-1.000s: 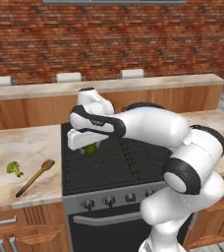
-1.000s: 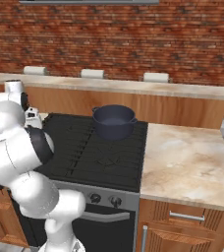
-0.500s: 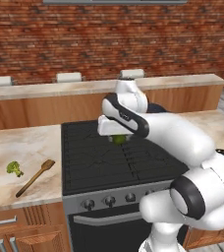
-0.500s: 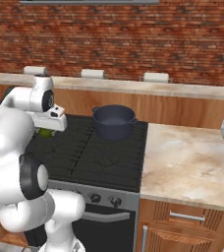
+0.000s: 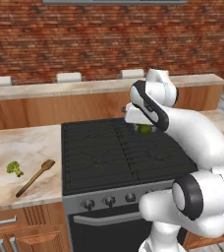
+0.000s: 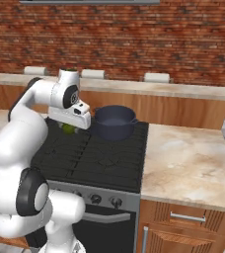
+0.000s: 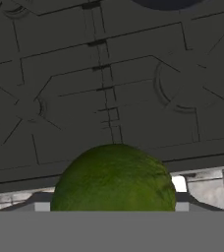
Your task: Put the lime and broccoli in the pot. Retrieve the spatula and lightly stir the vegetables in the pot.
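The tool [image 6: 69,127] is holding the lime [image 6: 68,129], gripped between its fingers and carried in the air above the black stove [image 6: 99,158]. Compared with a second ago, the arm has been swinging the lime across the stove, away from the table [image 5: 15,152] on the far side from the pot [image 6: 114,122] and toward the pot. Half a second ago it was over the middle burners; now it is hovering over the back of the stove, near the pot but not yet above it.

The right base view is showing the pot clearly, sitting on the stove's back burner, with the lime just beside its rim on the arm's side. In the left base view the arm is covering the pot, and the lime [image 5: 144,129] is peeking out as a green patch under the hand. That view is also showing the broccoli [image 5: 14,169] and the spatula [image 5: 35,177] lying on the table, well away from the pot. The hand view is looking down past the lime [image 7: 114,178] onto the stove grates.

The spatula is lying flat, its long axis running diagonally, with its wide head pointing toward the stove and the handle toward the table's front edge. The broccoli is resting just beside the handle, apart from it.
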You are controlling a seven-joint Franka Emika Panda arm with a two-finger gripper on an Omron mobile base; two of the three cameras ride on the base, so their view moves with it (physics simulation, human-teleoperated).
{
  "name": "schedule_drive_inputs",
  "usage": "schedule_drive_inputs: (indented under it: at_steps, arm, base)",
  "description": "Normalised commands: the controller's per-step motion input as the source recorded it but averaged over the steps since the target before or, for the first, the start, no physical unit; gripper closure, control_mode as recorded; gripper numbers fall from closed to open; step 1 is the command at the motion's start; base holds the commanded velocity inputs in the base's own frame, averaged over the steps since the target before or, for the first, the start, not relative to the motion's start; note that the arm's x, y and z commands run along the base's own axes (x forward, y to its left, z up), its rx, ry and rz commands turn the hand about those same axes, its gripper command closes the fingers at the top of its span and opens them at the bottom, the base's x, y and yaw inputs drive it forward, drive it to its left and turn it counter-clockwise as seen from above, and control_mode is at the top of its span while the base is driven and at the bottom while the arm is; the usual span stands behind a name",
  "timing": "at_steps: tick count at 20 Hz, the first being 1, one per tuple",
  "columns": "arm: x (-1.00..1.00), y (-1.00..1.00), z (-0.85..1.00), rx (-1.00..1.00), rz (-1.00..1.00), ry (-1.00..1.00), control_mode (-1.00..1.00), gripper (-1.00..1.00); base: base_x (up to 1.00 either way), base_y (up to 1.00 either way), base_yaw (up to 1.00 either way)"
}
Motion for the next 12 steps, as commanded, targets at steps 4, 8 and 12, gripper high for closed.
schedule_drive_inputs:
  at_steps: [4,8,12]
  arm:
    - [0.02,-0.75,0.35,-0.01,0.0,-0.13,-1.0,1.0]
    - [0.0,-0.57,0.2,-0.05,0.0,-0.26,-1.0,1.0]
    - [0.27,-0.19,-0.01,-0.05,0.0,-0.25,-1.0,1.0]
  base:
    - [0.0,0.0,0.0]
    - [0.0,0.0,0.0]
    - [0.0,0.0,0.0]
